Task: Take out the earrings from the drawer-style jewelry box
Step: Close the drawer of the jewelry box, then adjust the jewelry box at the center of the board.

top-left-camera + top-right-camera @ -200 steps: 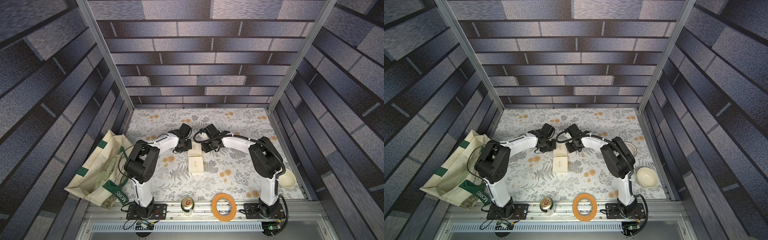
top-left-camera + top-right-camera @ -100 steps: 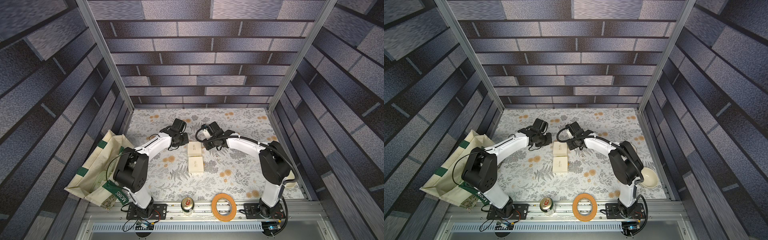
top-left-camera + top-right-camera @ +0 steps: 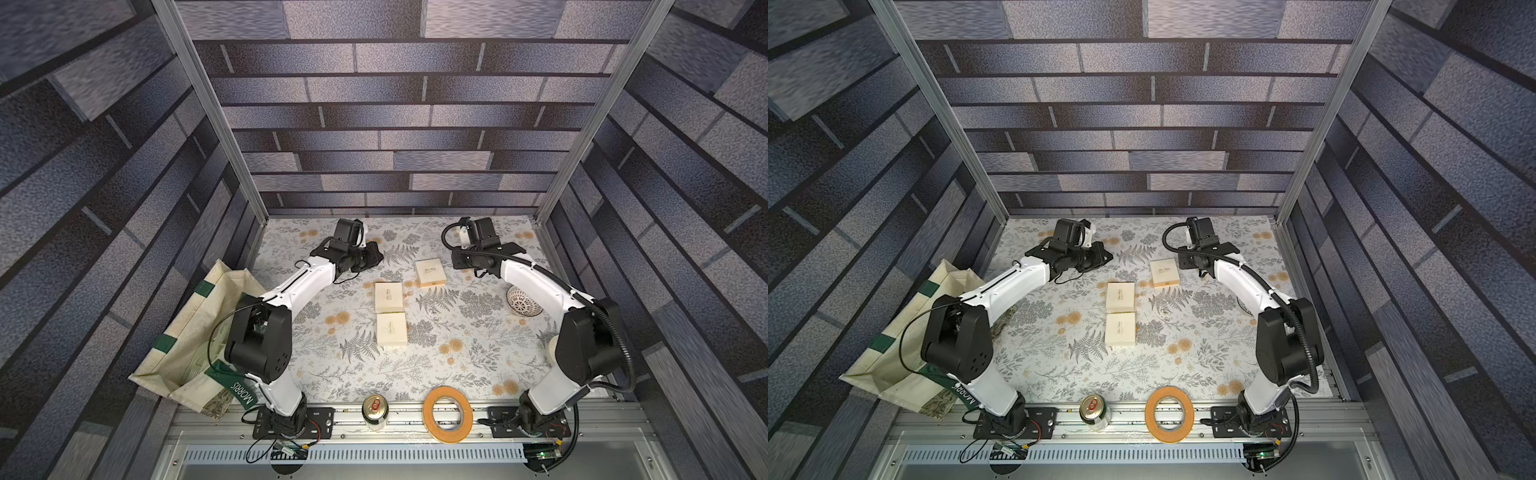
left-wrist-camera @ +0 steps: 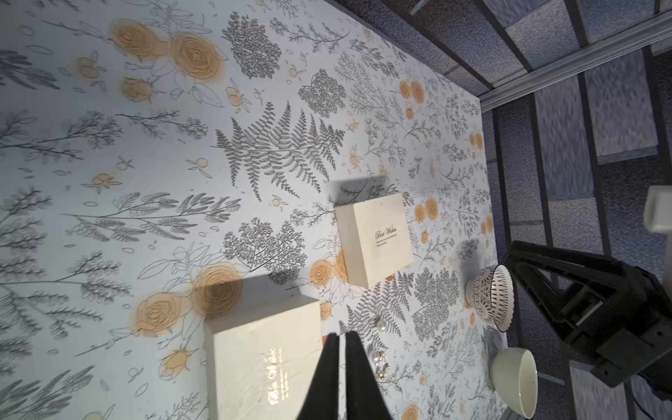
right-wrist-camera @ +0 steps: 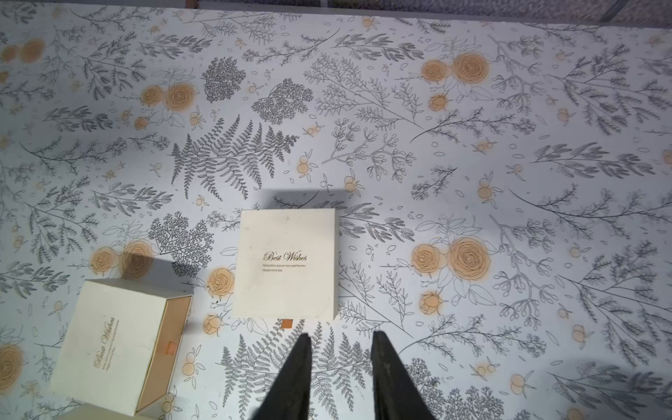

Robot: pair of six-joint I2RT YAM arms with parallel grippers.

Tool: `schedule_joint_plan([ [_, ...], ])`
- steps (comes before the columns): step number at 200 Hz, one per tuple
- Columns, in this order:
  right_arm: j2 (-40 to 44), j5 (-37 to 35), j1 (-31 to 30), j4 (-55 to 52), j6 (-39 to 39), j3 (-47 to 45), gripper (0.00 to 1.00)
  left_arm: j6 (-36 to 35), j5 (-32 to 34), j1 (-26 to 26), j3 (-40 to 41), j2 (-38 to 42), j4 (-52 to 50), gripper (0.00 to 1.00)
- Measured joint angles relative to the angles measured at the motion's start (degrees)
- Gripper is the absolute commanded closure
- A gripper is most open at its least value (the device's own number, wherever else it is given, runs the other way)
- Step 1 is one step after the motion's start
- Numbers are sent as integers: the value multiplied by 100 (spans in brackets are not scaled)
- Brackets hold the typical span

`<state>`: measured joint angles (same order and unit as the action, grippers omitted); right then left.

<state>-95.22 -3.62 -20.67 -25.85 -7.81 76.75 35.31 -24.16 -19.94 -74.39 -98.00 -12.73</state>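
Left gripper: fingers pressed almost together with only a hairline slit between them; nothing pinched.
Right gripper: fingers spread, with bare cloth showing between them; nothing held.
Earrings: small glinting pieces lying loose on the floral tablecloth, well away from the left gripper and outside every box. They are too small to tell their form.
Closed cream box: flat on the cloth directly ahead of the right gripper, near it but apart. The gold "Best Wishes" lettering faces up, and its orange pull tab points at that gripper.
Second cream box: ahead of the left gripper and apart from it in both top views. A tan end face with an orange tab shows. Whether the drawer is fully home cannot be told.
Third cream box: just beyond the second one from the grippers, toward the arm bases.
Patterned bowl, white bowl: past the earrings from the left gripper, beside the right arm.
Can, tape roll: at the front rail, well apart from both grippers.
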Motion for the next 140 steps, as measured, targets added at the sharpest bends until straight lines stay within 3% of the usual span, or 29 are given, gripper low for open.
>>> schedule_joint_plan([
  [54, -1047, 133, 273, -299, -63, 1283, 69, 249, -562, -111, -691, -813, 271, 89],
  [140, -2494, 479, 282, -807, -400, 2168, 69, 289, -870, -181, -1484, -1773, 271, 90],
])
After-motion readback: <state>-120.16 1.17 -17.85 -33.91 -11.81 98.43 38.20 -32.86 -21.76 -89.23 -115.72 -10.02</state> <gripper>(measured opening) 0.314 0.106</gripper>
